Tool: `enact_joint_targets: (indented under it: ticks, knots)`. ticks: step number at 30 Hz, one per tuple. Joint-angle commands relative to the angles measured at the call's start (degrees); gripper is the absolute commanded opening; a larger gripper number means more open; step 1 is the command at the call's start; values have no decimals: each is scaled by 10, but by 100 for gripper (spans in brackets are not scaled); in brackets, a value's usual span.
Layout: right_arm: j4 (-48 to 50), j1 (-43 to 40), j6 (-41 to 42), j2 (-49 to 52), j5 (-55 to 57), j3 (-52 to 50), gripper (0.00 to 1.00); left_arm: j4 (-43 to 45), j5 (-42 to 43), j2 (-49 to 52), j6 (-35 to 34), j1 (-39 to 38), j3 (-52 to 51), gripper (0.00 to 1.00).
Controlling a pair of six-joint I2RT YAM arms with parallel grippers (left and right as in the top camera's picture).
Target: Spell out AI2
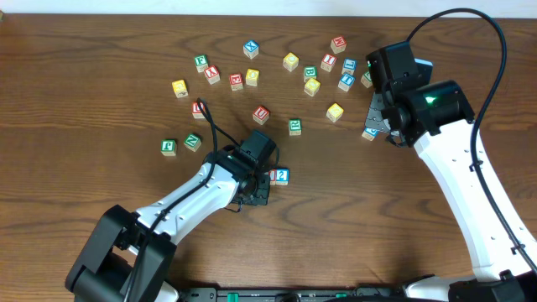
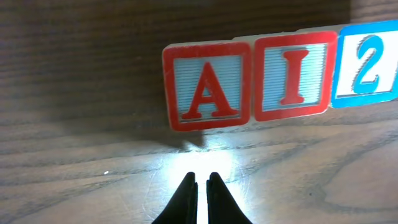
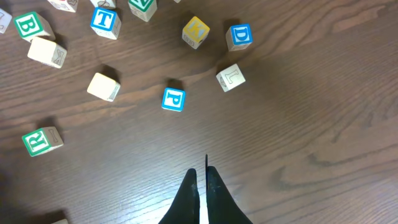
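Three blocks stand touching in a row in the left wrist view: a red A (image 2: 208, 87), a red I (image 2: 292, 76) and a blue 2 (image 2: 368, 63). In the overhead view only the 2 block (image 1: 282, 175) and a red sliver beside it show; the rest is hidden under the left arm. My left gripper (image 2: 200, 178) is shut and empty, a short way in front of the A block, also seen from overhead (image 1: 258, 191). My right gripper (image 3: 200, 171) is shut and empty over bare wood, at the right of the table (image 1: 382, 122).
Several loose letter blocks lie scattered across the back of the table (image 1: 289, 60). In the right wrist view a blue P (image 3: 173, 99), a white L (image 3: 231, 77), a blue D (image 3: 239, 37) and a green R (image 3: 41, 140) lie ahead of the fingers.
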Motion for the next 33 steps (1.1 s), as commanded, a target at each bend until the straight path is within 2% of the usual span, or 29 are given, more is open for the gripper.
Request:
enact_joint_targets:
  ticks: [1,6,10,20,33]
  knots:
    - [-2,-4,-7,5,5,8,1,-12,-33,1,-18,-1,-5,8]
    - [-1,-4,-7,5,5,8,1,-35,-112,-10,-61,-1,-5,7]
    - [0,-4,-7,5,5,8,1,-28,-142,-11,-65,-1,-5,7]
    - [2,-4,-8,5,5,8,1,14,-146,-11,-43,-1,-5,7]
    - [3,-4,-8,5,5,8,1,20,-139,-11,-24,-1,-5,8]
